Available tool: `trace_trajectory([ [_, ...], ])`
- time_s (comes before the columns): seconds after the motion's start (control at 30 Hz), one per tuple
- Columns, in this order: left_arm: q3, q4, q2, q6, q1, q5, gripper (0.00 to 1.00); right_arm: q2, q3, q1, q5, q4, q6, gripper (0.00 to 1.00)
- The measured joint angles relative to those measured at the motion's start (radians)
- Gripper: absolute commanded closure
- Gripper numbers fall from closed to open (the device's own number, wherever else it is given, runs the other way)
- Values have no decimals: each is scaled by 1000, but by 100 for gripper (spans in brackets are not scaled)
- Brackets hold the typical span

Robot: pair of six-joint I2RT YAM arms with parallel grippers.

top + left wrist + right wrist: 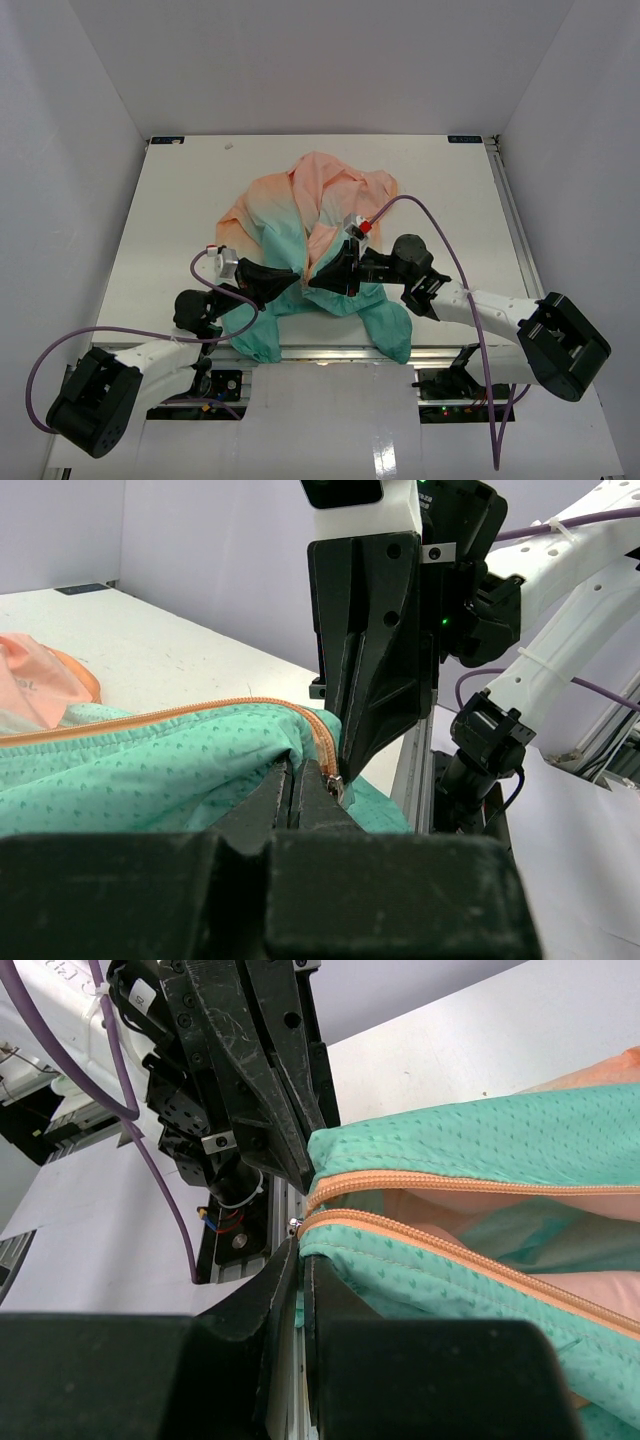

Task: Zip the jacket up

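Fingers of two robot arms meet at the near hem of a thin, soft, long-sleeved fabric jacket (330, 190), peach-orange at its far end and fading to teal-green toward the arms. The jacket lies crumpled near the middle of a white surface (170, 200), its front open, the two orange zipper tapes (450, 1183) parting in a narrow V.

The left fingers (265, 805) are closed together, pinching teal fabric just beside the end of one tape. The right fingers (268, 1295) are pressed nearly together, only a thin slit between them, gripping the teal hem at the end of the other tape. The two sets of fingertips almost touch. A small metal piece (340, 788) shows at the tape end between them; it is too small to tell whether it is the slider.

Seen from above, the left arm (150, 352) reaches in low from the near left and the right arm (480, 305) from the near right, both stretched forward with wrists angled inward toward each other.
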Motion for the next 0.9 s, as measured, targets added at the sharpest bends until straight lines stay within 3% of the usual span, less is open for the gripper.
trace_trajectory([
  [0.9,0,1,-30,56,-6,2,100,-10,-1,0,42,37,46,92],
])
